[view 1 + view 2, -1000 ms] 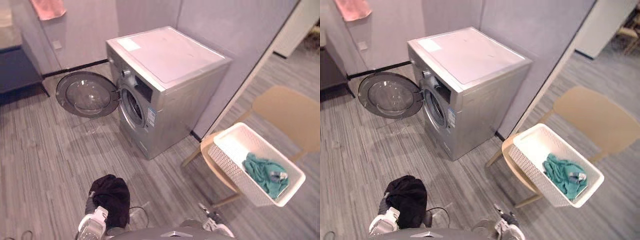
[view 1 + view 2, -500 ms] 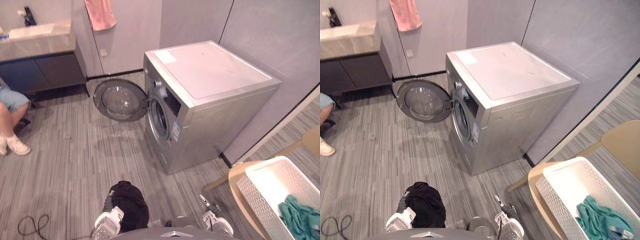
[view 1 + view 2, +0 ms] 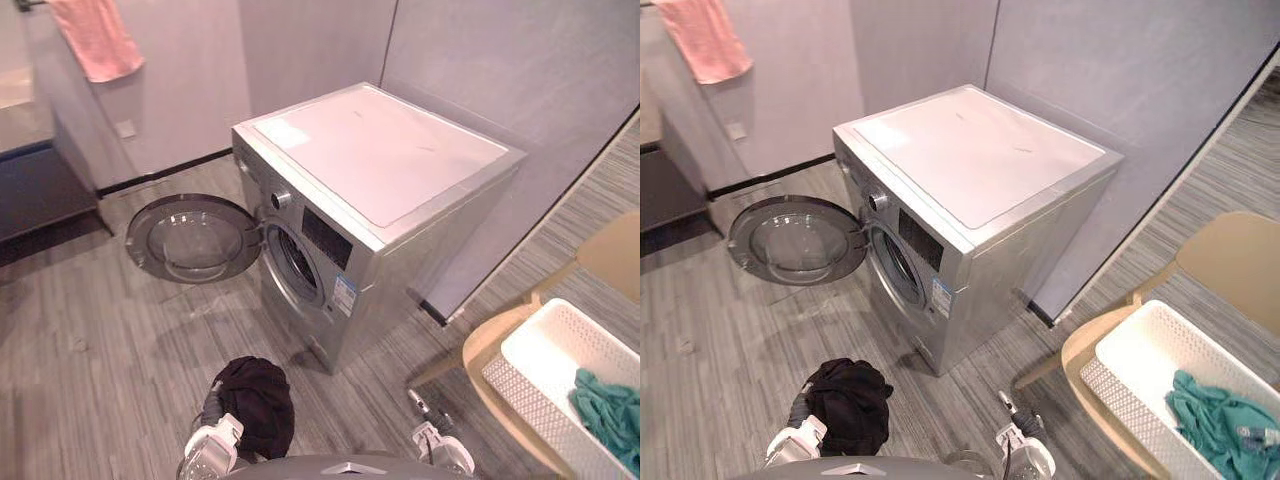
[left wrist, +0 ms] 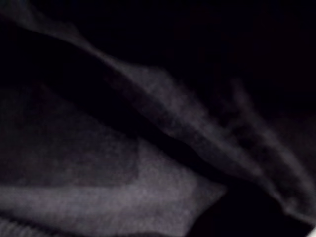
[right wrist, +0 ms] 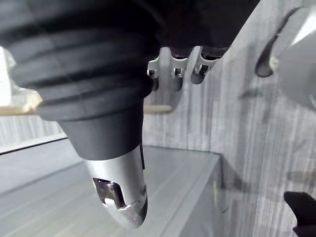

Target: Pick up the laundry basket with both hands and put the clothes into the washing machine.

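Observation:
The white laundry basket (image 3: 525, 392) rests on a beige chair (image 3: 488, 343) at the lower right, with a teal garment (image 3: 610, 410) inside it. The silver washing machine (image 3: 380, 150) stands in the middle, its round door (image 3: 190, 238) swung open to the left and the drum opening (image 3: 295, 265) facing me. A black garment (image 3: 255, 400) hangs bunched over my left hand (image 3: 215, 437) low at the bottom left; its dark cloth (image 4: 148, 148) covers the fingers. My right hand (image 3: 438, 445) hangs low at the bottom right, fingers (image 5: 173, 71) relaxed and thumb (image 5: 118, 197) straight, holding nothing.
A pink towel (image 3: 95, 35) hangs on the wall at the far left above a dark cabinet (image 3: 40, 190). Grey partition walls stand behind and to the right of the machine. Striped grey floor lies between me and the machine.
The camera has swung right: the basket sits further into view and the sink and the person's legs have left it. Both hands stay low, the black garment still on the left one.

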